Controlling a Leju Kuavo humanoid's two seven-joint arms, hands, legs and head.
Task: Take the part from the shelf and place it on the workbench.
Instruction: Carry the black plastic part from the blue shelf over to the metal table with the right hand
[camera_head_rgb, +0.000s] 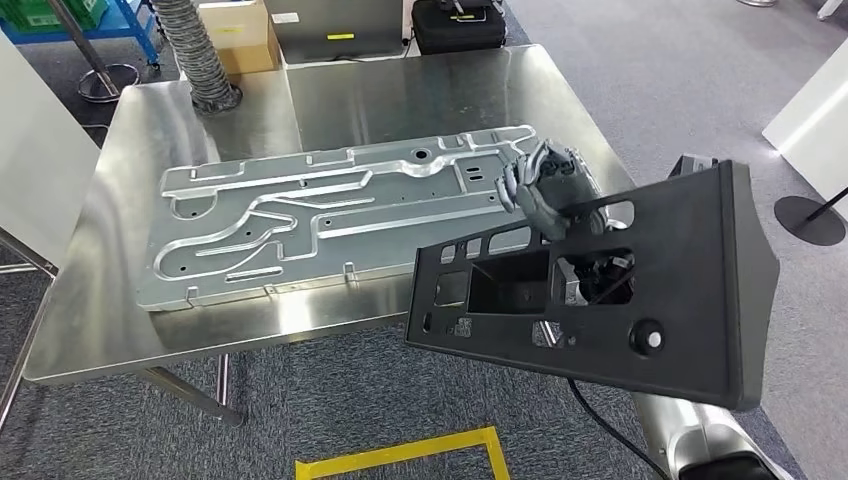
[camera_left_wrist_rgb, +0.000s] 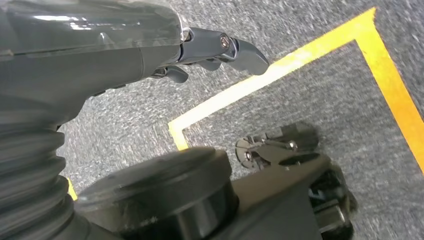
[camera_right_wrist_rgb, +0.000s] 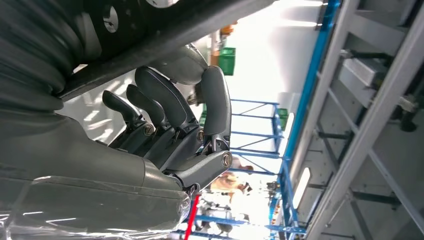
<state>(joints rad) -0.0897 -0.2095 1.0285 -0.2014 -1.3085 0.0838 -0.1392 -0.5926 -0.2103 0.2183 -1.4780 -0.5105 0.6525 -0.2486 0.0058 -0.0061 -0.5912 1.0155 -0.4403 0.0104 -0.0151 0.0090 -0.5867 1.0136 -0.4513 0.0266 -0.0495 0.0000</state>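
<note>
One black panel (camera_head_rgb: 690, 290), pierced by rectangular cutouts and small holes, is held tilted in the air by the right hand (camera_head_rgb: 548, 190), whose fingers (camera_right_wrist_rgb: 165, 95) are curled around its upper edge. The panel is carried over the near right corner of the steel table (camera_head_rgb: 330, 320), partly past its edge and not resting on it. The left hand (camera_left_wrist_rgb: 200, 50) is seen above grey carpet with yellow tape lines (camera_left_wrist_rgb: 280, 75), its fingers loosely bent and nothing gripped. Further back, a large stamped metal plate (camera_head_rgb: 330, 215) is laid flat across the table's middle, and a ribbed hose (camera_head_rgb: 195, 55) is seen at the far edge
</note>
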